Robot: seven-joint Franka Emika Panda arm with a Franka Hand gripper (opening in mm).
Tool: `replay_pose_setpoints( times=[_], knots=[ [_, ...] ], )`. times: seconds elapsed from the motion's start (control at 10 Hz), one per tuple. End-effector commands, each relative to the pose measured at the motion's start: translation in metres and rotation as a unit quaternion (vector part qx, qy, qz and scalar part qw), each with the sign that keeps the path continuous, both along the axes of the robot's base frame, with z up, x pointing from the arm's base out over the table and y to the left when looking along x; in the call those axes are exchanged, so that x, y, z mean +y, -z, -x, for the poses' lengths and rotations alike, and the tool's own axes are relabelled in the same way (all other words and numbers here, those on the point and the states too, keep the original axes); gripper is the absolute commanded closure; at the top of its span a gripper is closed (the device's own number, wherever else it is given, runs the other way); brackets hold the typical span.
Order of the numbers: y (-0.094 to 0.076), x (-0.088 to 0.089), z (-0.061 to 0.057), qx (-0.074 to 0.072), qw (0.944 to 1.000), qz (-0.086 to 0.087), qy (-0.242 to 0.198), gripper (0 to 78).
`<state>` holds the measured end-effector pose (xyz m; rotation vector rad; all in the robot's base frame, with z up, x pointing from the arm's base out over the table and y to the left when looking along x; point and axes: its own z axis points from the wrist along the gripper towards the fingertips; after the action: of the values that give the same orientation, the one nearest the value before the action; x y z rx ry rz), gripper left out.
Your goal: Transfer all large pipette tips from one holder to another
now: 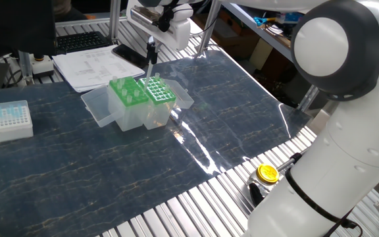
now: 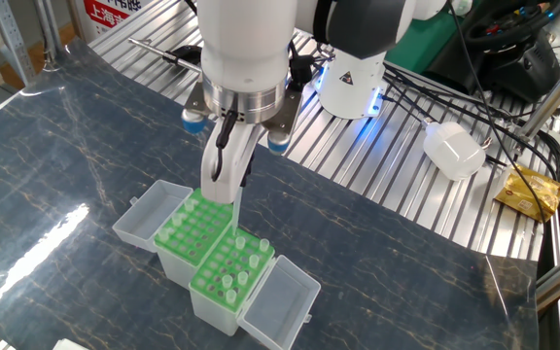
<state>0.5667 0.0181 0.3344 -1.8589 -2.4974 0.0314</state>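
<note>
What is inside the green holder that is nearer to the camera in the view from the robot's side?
The nearer green holder has several large pipette tips upright in its holes; many holes look empty. Their lower ends are hidden inside the box.

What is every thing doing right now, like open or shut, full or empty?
Claw: shut on a large pipette tip, held upright over the holders.
Left green holder: lid open, few tips.
Right green holder: lid open, several tips standing.
Small white box: on the table, apart.
</note>
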Motion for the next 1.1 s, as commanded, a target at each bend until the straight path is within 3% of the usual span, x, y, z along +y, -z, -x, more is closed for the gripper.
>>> replay_pose_setpoints(
  times=[0.1,1.1],
  knots=[
    [0.002,0.000,0.002,0.005,1.0000,-0.001,0.001,76.4],
    [-0.011,0.007,0.015,-0.004,1.0000,0.002,-0.005,76.4]
  ],
)
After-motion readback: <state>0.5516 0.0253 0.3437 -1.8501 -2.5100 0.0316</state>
